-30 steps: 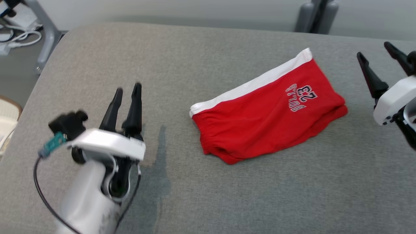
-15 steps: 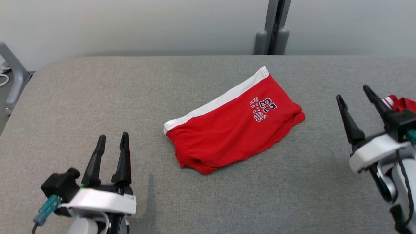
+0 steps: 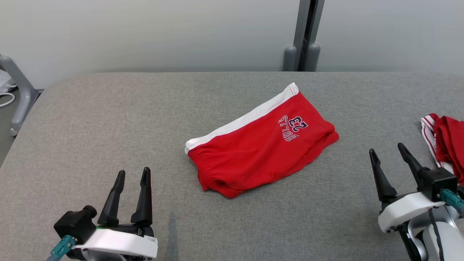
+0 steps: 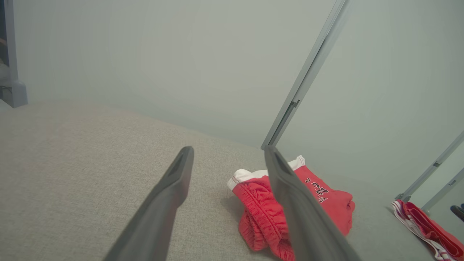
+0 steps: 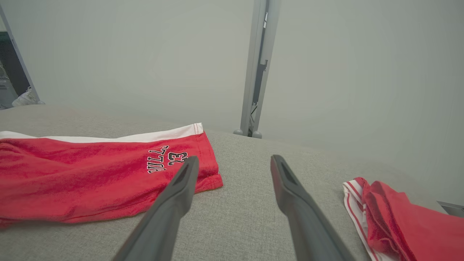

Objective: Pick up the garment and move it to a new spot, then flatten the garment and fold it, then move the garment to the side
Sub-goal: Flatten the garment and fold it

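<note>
Red shorts [image 3: 253, 152] folded mid-table [image 3: 108, 108]; my left gripper [image 3: 133, 171] and right gripper [image 3: 386, 148] both spread, holding nothing.
Nearest me, both grippers sit apart from the shorts. I see the long axis run near-left to far-right, gathered waist end near-left, white band along the far long edge. "BULLS 23" reads upside down toward the far-right end. Another red garment [image 3: 447, 145] lies at the right edge.

The setting looks like a robotics lab or test room rather than a home. A broad work surface [image 3: 108, 119] padded in plain grey fabric stands against bare, pale wall panels [image 3: 145, 32], which are joined by a grey metal upright [image 3: 304, 36] with two rounded feet. At the left edge, a tubular grey metal frame [image 3: 18, 90] stands beside a loose white cable [image 3: 5, 99] on the floor.
</note>
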